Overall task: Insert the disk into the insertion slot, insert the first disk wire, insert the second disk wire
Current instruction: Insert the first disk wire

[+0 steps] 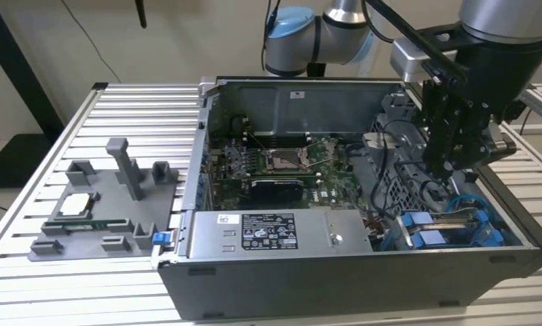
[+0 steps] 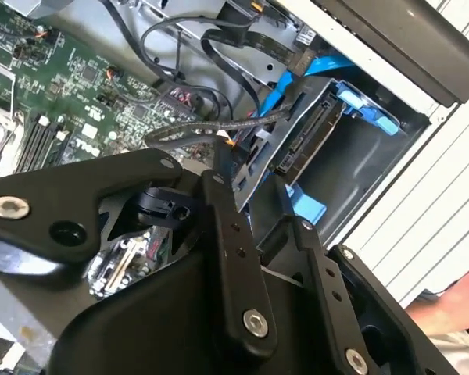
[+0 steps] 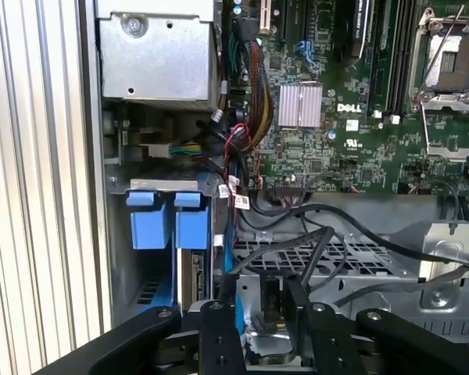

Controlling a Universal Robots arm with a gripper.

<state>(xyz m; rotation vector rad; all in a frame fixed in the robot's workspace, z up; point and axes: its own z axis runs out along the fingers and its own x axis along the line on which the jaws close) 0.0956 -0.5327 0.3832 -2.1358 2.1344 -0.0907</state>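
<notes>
The disk [image 2: 309, 133] sits in the insertion slot [image 2: 359, 105], its connector edge facing out between the bright blue carrier parts. In the exterior view the slot [image 1: 439, 234] lies at the case's front right corner. My gripper [image 1: 441, 173] hangs just behind it, over the grey drive cage. In both wrist views the gripper [image 3: 263, 311] [image 2: 254, 191] looks shut on the black connector of a disk wire [image 3: 270, 301]. Its black cable [image 3: 320, 238] loops back toward the motherboard. A braided black wire [image 2: 211, 125] runs toward the disk's connector edge.
A silver power-supply box [image 1: 280, 234] fills the case's front. The motherboard [image 1: 280, 163] lies behind it. Loose cables [image 3: 242, 117] crowd the gap beside the slot. A grey fixture [image 1: 99, 204] with a chip and memory stick stands on the exterior view's left. A person's hand [image 2: 453, 305] is nearby.
</notes>
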